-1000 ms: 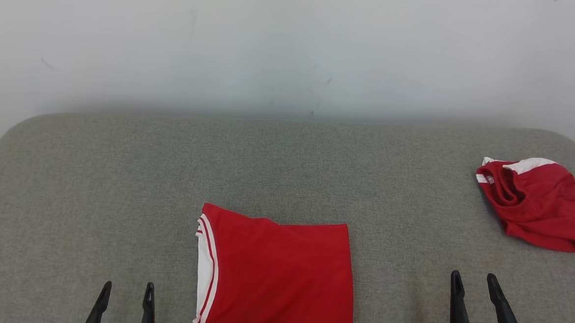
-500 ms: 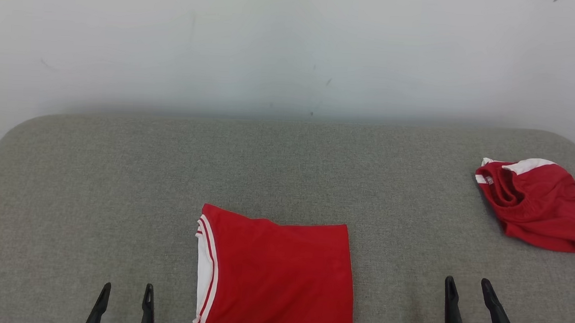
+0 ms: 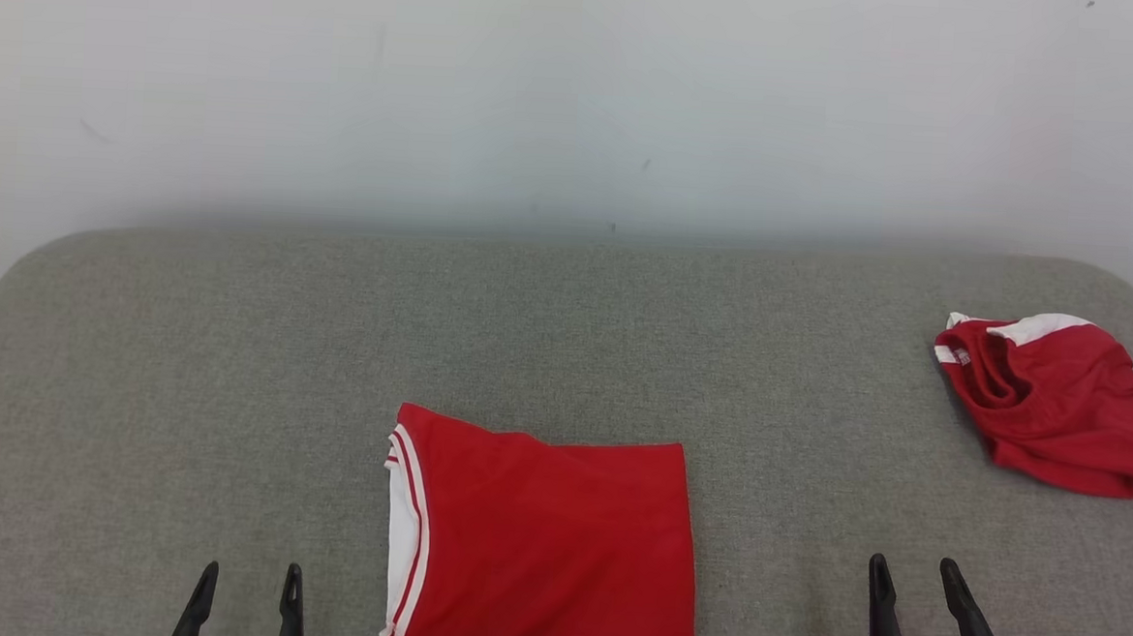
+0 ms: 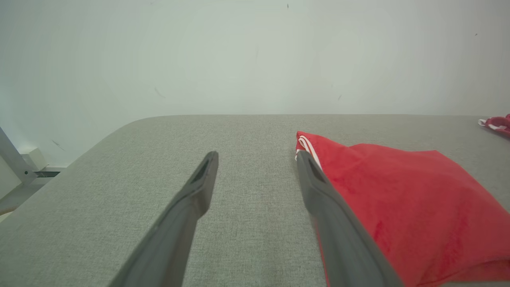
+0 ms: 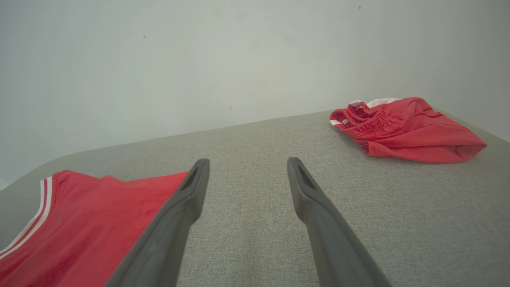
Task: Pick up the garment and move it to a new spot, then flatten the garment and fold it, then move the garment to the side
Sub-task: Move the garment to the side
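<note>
A red garment (image 3: 545,550) with white-striped trim on its left edge lies folded into a flat rectangle at the front middle of the grey padded table (image 3: 566,328). My left gripper (image 3: 251,573) stands open to its left, well above the table. In the left wrist view the left gripper (image 4: 257,155) has nothing between its fingers, and the garment (image 4: 398,199) lies just past the right finger. My right gripper (image 3: 912,566) is open to the garment's right. The right wrist view shows the right gripper (image 5: 248,161) empty, with the garment (image 5: 87,215) at the lower left.
A second red piece with white trim and an elastic waistband (image 3: 1057,402) lies crumpled near the table's right edge, and the same crumpled piece (image 5: 402,127) is ahead and right of my right gripper. A pale wall (image 3: 578,96) stands behind the table.
My right gripper has drawn back toward the bottom edge and slightly left, staying open. The folded garment and left gripper have kept their places.
</note>
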Robot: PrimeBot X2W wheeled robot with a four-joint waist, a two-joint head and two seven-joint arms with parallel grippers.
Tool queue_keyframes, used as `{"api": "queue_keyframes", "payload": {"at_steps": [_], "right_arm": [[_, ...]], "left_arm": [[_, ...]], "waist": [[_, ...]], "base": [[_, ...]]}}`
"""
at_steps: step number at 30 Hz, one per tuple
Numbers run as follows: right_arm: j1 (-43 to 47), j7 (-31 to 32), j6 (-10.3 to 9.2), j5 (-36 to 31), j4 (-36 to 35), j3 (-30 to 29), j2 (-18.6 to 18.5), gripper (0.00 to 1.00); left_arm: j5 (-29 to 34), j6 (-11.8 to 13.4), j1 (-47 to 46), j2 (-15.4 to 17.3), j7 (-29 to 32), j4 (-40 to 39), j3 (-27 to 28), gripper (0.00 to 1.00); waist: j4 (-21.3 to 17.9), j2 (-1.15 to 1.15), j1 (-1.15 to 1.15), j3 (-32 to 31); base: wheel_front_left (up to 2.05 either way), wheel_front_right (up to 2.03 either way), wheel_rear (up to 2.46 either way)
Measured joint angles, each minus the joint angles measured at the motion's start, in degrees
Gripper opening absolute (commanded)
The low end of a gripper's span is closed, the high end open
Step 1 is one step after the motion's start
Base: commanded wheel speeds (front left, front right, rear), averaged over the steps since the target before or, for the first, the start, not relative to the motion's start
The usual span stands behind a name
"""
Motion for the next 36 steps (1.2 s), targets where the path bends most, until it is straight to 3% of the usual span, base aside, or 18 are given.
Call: {"api": "queue_keyframes", "payload": {"at_steps": [5,10,18,26,36], "right_arm": [[-0.1,0.0,0.0,0.0,0.9,1.4,0.1,1.0],[-3.8,0.0,0.0,0.5,5.6,6.4,0.4,1.0],[-16.5,2.4,0.0,2.7,22.0,12.2,0.6,1.0],[-26.7,5.4,0.0,6.4,38.5,14.2,0.7,1.0],[-31.8,6.9,0.0,16.3,50.5,21.5,0.7,1.0]], "left_arm": [[-0.2,0.1,0.6,0.0,0.0,0.1,-0.1,1.0],[-0.8,0.2,0.5,0.0,0.0,0.2,-0.3,1.0],[-1.5,0.7,0.4,0.0,0.0,0.4,-1.6,1.0],[-2.4,1.2,-0.4,0.0,0.0,0.9,-4.1,1.0],[-2.7,1.2,-1.0,0.0,0.0,2.0,-5.3,1.0]], "waist": [[0.1,0.0,0.0,-0.3],[0.3,0.0,0.0,-0.3],[1.6,0.0,0.0,0.0],[4.3,0.0,0.01,0.7],[7.1,-0.01,0.01,1.4]], "base": [[0.0,0.0,0.0],[0.0,0.0,0.0],[0.0,0.0,0.0],[0.0,0.0,0.0],[0.0,0.0,0.0]]}}
